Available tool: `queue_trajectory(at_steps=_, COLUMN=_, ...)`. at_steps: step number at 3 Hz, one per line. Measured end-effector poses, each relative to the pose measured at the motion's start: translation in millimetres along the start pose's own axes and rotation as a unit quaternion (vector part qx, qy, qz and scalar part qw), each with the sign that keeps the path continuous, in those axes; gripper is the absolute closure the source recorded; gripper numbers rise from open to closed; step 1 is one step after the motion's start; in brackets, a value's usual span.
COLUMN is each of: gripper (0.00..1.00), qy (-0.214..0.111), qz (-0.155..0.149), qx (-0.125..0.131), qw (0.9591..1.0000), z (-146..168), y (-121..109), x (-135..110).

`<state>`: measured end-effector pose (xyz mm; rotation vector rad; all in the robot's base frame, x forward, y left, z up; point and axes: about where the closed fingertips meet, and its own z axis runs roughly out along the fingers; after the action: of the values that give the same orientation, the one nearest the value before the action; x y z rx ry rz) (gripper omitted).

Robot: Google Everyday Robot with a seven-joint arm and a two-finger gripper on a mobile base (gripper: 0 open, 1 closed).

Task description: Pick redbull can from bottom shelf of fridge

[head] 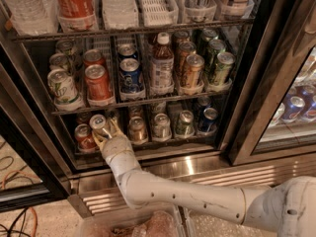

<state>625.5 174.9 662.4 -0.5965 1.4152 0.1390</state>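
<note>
The fridge (pixel 256 73) stands open in front of me, with a ribbed steel base. Its bottom shelf (pixel 168 141) holds short cans in rows. The redbull can (pixel 98 123), slim with a shiny silver lid, is held lifted above the front of the second lane from the left. My gripper (pixel 105 132) reaches in from below and its yellowish fingers (pixel 117 129) are shut around the can's body. A wider red can (pixel 84 137) stands just left of it and a gold-brown can (pixel 137 129) just right.
More cans (pixel 184 123) fill the right lanes of the bottom shelf. The rack above (pixel 148 98) carries taller cans and a bottle (pixel 162 65). The door frame (pixel 29 147) is at the left. A second cooler (pixel 296 107) stands at the right.
</note>
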Motion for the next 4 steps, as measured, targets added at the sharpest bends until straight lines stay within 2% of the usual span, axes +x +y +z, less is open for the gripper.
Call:
queue_trajectory(at_steps=2, gripper=1.0, qy=0.024, qz=-0.037, qx=-0.054, qw=0.9976, z=-63.1, y=10.5, x=-1.1)
queue_trajectory(at_steps=3, gripper=1.0, qy=0.034, qz=-0.047, qx=-0.064, qw=0.9963, z=-82.1, y=7.8, x=0.2)
queue_trajectory(at_steps=4, gripper=1.0, qy=0.041, qz=-0.052, qx=-0.064, qw=0.9958, z=-93.1, y=0.8, x=1.8)
